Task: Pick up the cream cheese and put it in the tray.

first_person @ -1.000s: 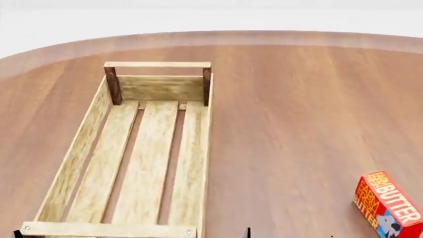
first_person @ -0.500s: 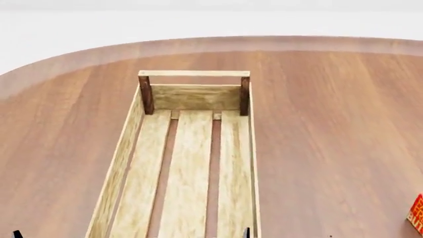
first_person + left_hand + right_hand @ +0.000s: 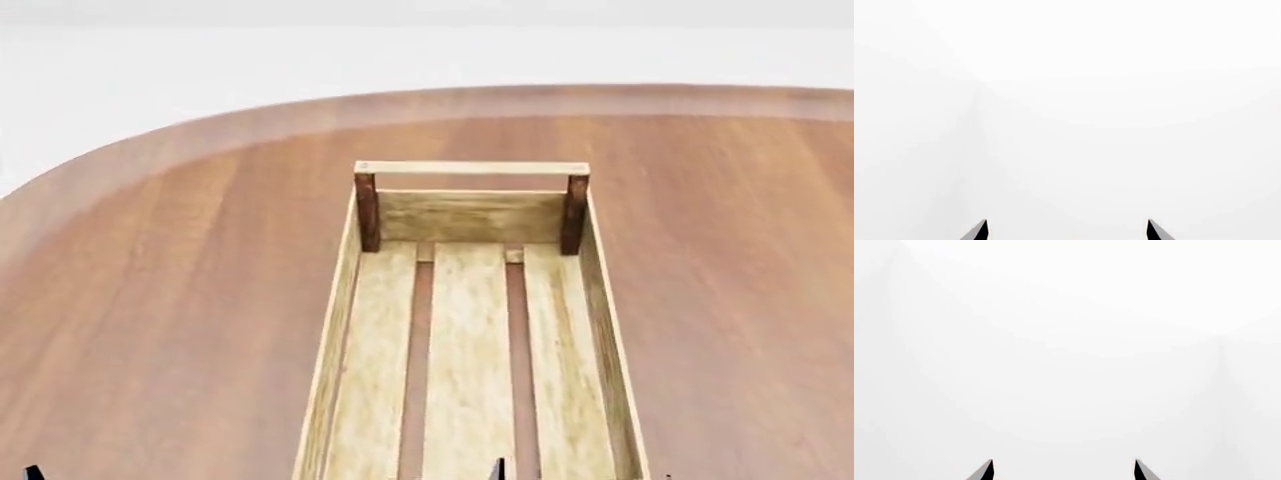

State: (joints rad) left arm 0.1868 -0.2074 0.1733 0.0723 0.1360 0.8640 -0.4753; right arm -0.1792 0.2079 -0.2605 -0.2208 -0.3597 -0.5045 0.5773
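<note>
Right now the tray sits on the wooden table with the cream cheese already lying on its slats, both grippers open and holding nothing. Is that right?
Not quite: the tray is empty. The head view shows only bare slats, and the cream cheese is not in any view. The rest holds: the tray sits on the wooden table, and the left gripper and right gripper are open, holding nothing.

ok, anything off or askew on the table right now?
Nothing stands out. The tray sits flat and intact on the table, nothing in the part shown. Both wrist views show only blank white past open jaws. The cream cheese isn't in view.
</note>
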